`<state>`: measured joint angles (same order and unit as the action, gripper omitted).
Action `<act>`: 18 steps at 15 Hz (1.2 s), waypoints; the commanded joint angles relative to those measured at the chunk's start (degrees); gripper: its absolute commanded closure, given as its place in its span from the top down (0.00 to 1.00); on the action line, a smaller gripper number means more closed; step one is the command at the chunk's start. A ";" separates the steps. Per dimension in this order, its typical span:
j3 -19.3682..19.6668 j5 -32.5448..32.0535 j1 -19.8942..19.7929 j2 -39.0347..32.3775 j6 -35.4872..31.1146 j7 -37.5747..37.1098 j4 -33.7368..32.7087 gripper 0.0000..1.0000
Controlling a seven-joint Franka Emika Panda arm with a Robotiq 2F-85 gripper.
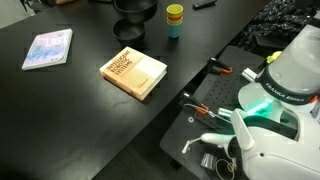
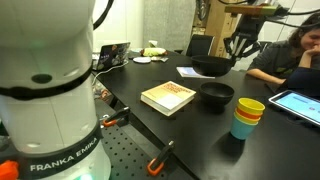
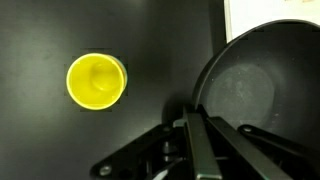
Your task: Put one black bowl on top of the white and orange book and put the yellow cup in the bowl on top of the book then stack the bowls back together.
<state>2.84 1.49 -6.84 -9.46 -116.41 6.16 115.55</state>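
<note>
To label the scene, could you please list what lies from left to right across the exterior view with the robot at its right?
Pale blue booklet, white and orange book, yellow cup atop its stack, robot base. The black bowls overlap the book's span, so I omit them.

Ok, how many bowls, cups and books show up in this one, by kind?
Shallow round black bowls: 2
Small plastic cups in one stack: 4 (yellow cup, orange cup, yellow-green cup, teal cup)
Books: 2 (thick white and orange book, thin pale blue booklet)
Total: 8
</note>
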 commanded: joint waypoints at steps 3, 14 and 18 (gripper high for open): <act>-2.65 0.08 4.56 9.98 -13.41 -0.71 18.34 0.02; -6.65 -2.28 10.93 4.07 -34.65 -6.38 30.22 0.02; -6.34 -4.56 11.54 2.21 -36.47 -6.92 29.86 0.30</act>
<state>-3.51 -0.92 4.25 -6.60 -150.62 0.85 145.43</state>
